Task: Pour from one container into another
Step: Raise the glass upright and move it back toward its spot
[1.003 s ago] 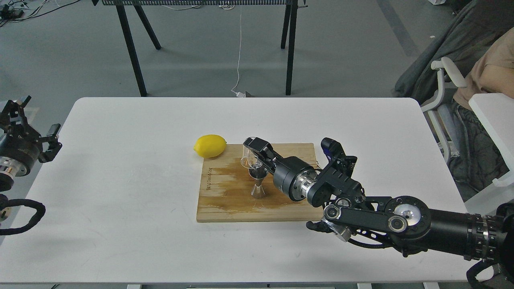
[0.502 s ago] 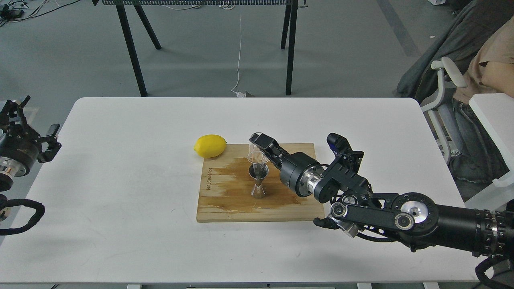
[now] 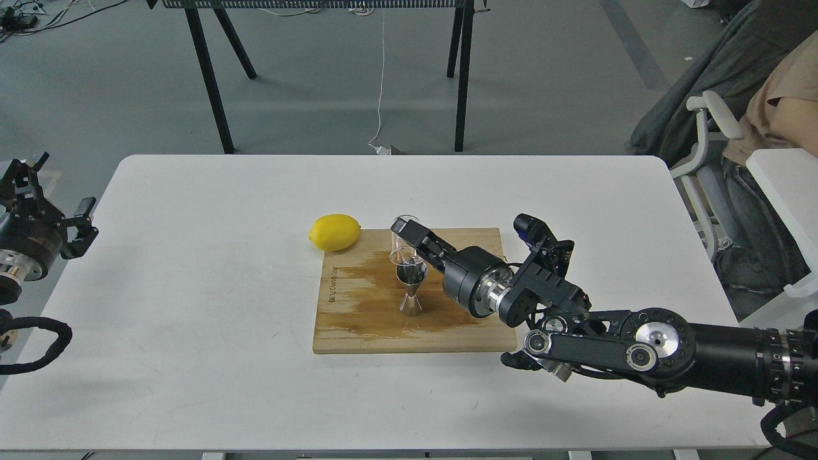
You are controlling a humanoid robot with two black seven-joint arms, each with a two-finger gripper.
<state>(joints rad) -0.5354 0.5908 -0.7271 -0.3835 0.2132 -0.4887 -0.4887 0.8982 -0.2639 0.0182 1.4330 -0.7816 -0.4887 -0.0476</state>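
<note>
Head view: right gripper over the far half of a wooden cutting board, fingers clamped on the small clear glass cup, one finger visible along the cup's right side, the other hidden behind the glass. Cup held just above and slightly behind the steel jigger, tipped far over, lower edge close to the jigger's top rim; contact between the two not discernible. Jigger upright on the board, roughly at its middle, dark inside the top cone. Board surface darkened with wet-looking patches around the jigger. Lemon at the board's far left corner, touching or nearly touching its edge, on the white table. Left gripper far off at the table's left edge, well apart from everything, fingers spread and holding nothing.
</note>
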